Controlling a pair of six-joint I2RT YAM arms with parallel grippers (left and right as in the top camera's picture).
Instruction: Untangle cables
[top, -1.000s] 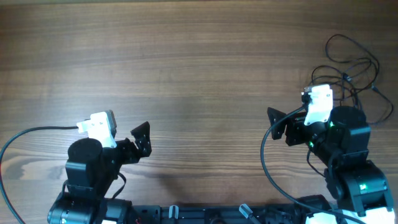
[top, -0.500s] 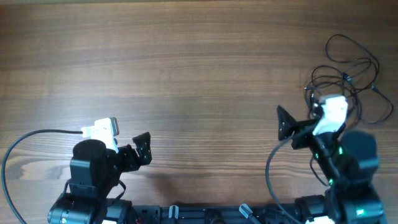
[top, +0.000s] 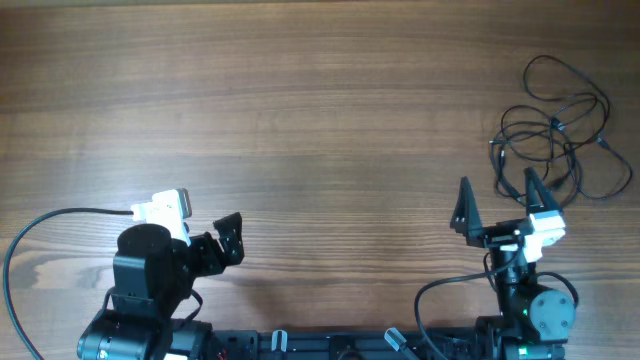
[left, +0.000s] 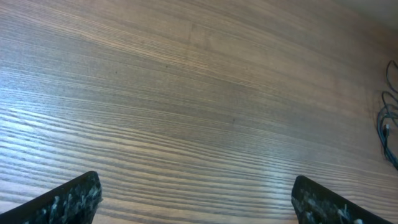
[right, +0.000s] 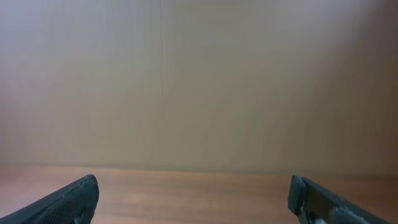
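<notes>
Overhead view: thin black tangled cables (top: 555, 125), far right on the brown wooden table (top: 300, 120). We log the right gripper (top: 497, 185), spread and empty, now withdrawn from them. Left gripper (top: 230, 236) is spread and idle. We judge untangling not yet begun.

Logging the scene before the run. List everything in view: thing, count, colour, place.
cables: one tangled bundle, number of cords unclear, black, far right of the table, beyond the right gripper
table: one, brown wood grain, under everything
wall: one, plain beige, behind the table in the right wrist view
arm wires: two, black, one looping from each arm near the front edge
left gripper: one, black, front left, open and empty
right gripper: one, black, front right, open and empty, short of the cables
</notes>
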